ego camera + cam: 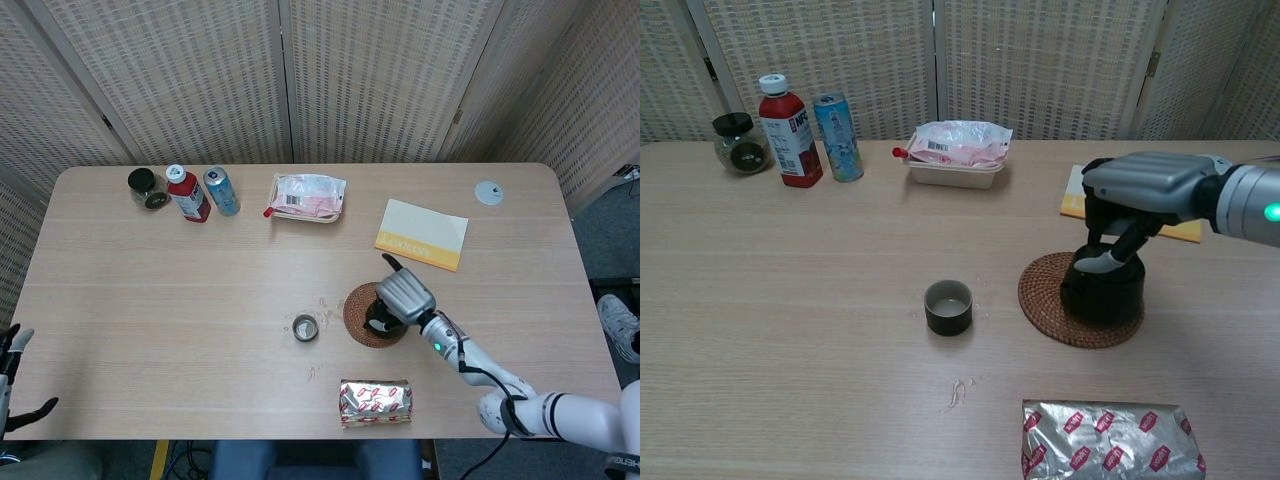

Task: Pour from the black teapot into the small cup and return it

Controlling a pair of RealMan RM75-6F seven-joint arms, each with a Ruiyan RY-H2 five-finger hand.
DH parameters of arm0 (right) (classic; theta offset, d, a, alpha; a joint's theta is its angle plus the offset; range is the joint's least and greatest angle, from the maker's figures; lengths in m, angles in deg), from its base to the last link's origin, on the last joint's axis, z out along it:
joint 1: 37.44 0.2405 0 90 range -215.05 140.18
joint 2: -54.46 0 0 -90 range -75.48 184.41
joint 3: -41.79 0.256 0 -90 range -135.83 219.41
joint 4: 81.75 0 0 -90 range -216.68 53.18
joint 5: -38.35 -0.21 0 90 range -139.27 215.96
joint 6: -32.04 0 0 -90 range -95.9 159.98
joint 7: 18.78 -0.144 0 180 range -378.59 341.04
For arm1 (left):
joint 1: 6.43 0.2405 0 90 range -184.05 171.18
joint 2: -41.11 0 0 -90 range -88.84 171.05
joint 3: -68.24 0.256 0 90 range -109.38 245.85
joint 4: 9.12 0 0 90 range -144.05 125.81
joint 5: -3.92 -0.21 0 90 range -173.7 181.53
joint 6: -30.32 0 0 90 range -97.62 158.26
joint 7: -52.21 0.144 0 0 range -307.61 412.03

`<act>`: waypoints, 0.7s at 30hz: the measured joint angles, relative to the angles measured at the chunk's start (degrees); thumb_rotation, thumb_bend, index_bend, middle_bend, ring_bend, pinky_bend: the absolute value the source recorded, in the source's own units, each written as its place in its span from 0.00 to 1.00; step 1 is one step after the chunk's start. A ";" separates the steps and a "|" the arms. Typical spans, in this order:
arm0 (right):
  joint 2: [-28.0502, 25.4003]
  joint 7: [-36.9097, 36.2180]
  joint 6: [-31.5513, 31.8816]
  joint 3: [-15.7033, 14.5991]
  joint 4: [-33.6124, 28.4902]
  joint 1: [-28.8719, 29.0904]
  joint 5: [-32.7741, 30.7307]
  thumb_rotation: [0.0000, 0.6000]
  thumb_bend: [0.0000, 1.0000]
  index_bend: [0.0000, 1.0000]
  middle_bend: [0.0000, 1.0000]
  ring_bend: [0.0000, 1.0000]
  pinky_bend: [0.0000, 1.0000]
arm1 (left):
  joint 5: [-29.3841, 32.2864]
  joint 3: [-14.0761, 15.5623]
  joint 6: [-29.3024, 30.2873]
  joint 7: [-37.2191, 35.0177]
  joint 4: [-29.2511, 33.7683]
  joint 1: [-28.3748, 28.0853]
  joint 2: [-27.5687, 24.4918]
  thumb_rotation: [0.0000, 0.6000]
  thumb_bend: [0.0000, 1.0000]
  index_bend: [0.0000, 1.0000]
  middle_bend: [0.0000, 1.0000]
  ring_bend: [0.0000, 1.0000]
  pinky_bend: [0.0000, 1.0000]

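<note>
Right hand (1145, 195) fingers curled over teapot (1102, 290), grip unclear; teapot on coaster (1040, 300); cup (948, 306) well left

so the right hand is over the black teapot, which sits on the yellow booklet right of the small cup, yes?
Not quite. The black teapot sits on the round woven coaster, not the yellow booklet, which lies apart, farther back, as the head view shows. The right hand is over the teapot, right of the small cup.
</note>
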 measured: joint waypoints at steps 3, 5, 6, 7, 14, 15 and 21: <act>-0.04 -0.29 0.37 0.20 -0.02 0.15 0.49 0.62 0.34 1.00 1.00 0.90 0.12 | -0.02 0.00 0.09 -0.18 -0.17 0.06 0.01 1.00 0.14 0.03 0.00 0.00 0.00; -0.08 -0.67 0.75 0.34 -0.01 0.21 0.99 0.62 0.38 1.00 1.00 0.90 0.14 | -0.03 -0.01 0.17 -0.30 -0.26 0.10 0.05 1.00 0.14 0.03 0.00 0.00 0.00; -0.09 -0.82 0.94 0.39 0.01 0.23 1.20 0.62 0.40 1.00 1.00 0.90 0.15 | -0.05 -0.03 0.23 -0.35 -0.32 0.12 0.10 1.00 0.14 0.03 0.00 0.00 0.00; -0.11 -0.97 1.15 0.45 0.02 0.24 1.41 0.62 0.42 1.00 1.00 0.90 0.16 | -0.07 -0.04 0.25 -0.40 -0.35 0.12 0.13 1.00 0.14 0.03 0.00 0.00 0.00; -0.50 -2.66 2.04 1.04 -0.29 0.29 2.19 0.62 0.54 1.00 1.00 0.91 0.37 | -0.43 -0.12 0.57 -0.73 -0.57 0.12 0.23 1.00 0.14 0.03 0.00 0.00 0.00; -0.58 -3.01 2.07 1.14 -0.35 0.30 2.23 0.62 0.56 1.00 1.00 0.91 0.40 | -0.50 -0.12 0.65 -0.77 -0.58 0.13 0.23 1.00 0.14 0.03 0.00 0.00 0.00; -1.51 -4.17 1.57 1.81 -0.72 0.88 2.30 0.63 0.61 1.00 1.00 0.91 0.46 | -0.68 -0.09 0.88 -0.89 -0.51 0.22 0.18 1.00 0.14 0.03 0.00 0.00 0.00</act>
